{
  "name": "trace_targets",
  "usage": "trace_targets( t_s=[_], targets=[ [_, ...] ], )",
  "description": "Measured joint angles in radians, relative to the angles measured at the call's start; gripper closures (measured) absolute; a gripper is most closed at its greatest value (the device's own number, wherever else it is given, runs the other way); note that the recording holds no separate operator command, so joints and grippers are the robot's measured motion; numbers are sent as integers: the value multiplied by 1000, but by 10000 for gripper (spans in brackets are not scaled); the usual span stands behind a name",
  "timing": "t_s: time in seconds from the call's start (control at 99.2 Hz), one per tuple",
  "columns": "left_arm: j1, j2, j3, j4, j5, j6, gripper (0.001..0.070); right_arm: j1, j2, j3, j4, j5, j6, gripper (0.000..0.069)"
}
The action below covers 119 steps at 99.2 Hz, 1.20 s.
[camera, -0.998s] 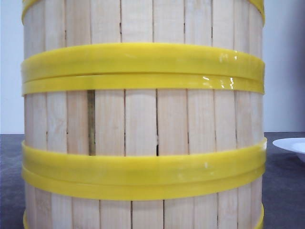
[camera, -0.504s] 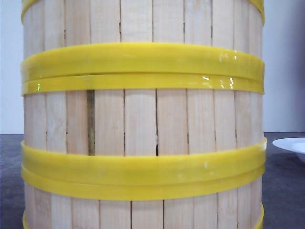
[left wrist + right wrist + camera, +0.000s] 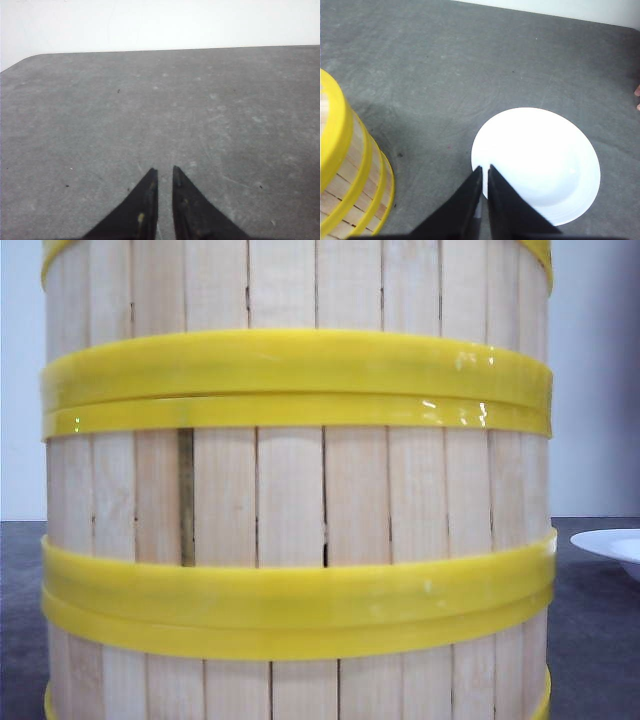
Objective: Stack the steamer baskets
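Wooden steamer baskets (image 3: pixel 350 180) stand stacked beside right tool (image 3: pixel 485 172) (nearly closed).

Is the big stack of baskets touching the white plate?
Apart. The right wrist view shows bare grey table between the steamer baskets and the white plate.

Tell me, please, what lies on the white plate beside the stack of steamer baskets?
Nothing shows on the white plate; its visible surface is bare. The closed right pincer covers part of its near rim, so that patch cannot be checked.
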Motion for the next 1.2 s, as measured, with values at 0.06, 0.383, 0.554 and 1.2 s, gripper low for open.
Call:
trace_targets(
  t_s=[0.06, 0.383, 0.554, 1.2],
  targets=[
    [0, 0, 0, 0, 0, 0, 684, 0, 0, 0, 0, 0, 0, 679],
    [0, 0, 0, 0, 0, 0, 684, 0, 0, 0, 0, 0, 0, 679],
    [0, 0, 0, 0, 0, 0, 684, 0, 0, 0, 0, 0, 0, 679],
    [0, 0, 0, 0, 0, 0, 684, -37, 0, 0, 74, 192, -35, 679]
  ],
)
